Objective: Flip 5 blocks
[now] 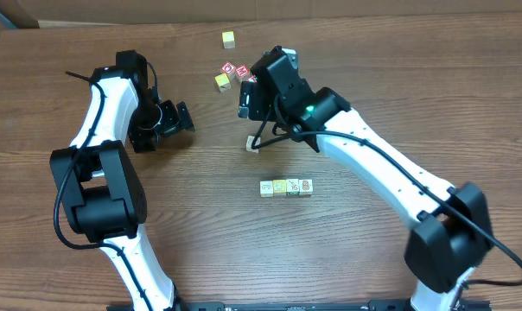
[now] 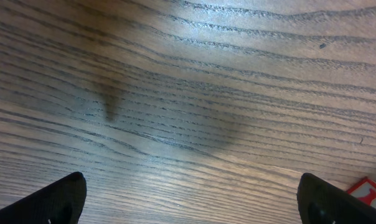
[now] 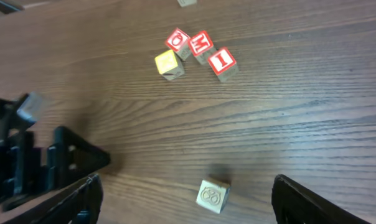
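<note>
Overhead, a row of four blocks (image 1: 285, 187) lies side by side just below the middle of the worktop (image 1: 399, 69); I count four, though they are small enough here that the count is not certain. A fifth, loose block (image 1: 252, 144) sits apart from the row at about 11 o'clock of it, right under the head of the right arm (image 1: 365, 147). The right wrist view shows this pale cube resting flat on the wood with a round print facing up. The right jaws stand spread wide to either side of it, gripping nothing. The left arm (image 1: 101, 104) waits off at 9 o'clock, and its wrist view shows the left jaws fully parted over bare wood, also empty. The red-and-white letter cubes (image 1: 236, 71) and a yellow cube (image 1: 222, 81) cluster at 11 o'clock of the loose block. A lone yellow-topped cube (image 1: 229, 38) sits beyond them near the far edge. The step in hand looks like the fifth and last flip. Whether this cube has already been turned cannot be told from its face alone. If it has not, the next move calls for lowering the right jaws square about two opposite faces, closing, lifting and rolling the wrist, then setting the cube down toward the row. No containers are in view.
</note>
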Motion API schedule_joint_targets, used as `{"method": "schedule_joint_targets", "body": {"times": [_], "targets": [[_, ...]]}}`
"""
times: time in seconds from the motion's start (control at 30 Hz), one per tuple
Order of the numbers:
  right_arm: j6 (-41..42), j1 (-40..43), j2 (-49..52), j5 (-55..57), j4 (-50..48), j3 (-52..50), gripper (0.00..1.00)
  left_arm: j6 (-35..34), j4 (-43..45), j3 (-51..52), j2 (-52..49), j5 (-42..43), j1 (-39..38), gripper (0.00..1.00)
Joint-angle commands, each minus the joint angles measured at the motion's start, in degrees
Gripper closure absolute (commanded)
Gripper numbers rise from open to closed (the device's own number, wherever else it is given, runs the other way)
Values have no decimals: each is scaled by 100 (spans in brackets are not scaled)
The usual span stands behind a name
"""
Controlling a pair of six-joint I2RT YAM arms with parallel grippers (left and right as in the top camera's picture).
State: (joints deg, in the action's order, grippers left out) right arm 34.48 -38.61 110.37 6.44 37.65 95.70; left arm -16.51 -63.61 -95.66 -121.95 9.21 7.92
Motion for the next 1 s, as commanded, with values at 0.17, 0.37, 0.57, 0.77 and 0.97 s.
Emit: {"method": "schedule_joint_targets", "body": {"times": [0.17,0.37,0.57,0.77,0.97], "targets": [[-26,-15,804,55,-275,74,12,-4,2,-57,125,-22,-7,0],[-24,-22,1307,31,-407,70,13,-4,2,-57,125,-22,-7,0],[-20,-87,1504,-496,-369,68,33,-2,2,-57,125,-24,-7,0],[0,-195,1504,-697,-17,66,39,-4,2,-57,125,-22,-7,0],[192,-232,1510,-629,24,-105,39,-2,2,-57,125,-22,-7,0]]}}
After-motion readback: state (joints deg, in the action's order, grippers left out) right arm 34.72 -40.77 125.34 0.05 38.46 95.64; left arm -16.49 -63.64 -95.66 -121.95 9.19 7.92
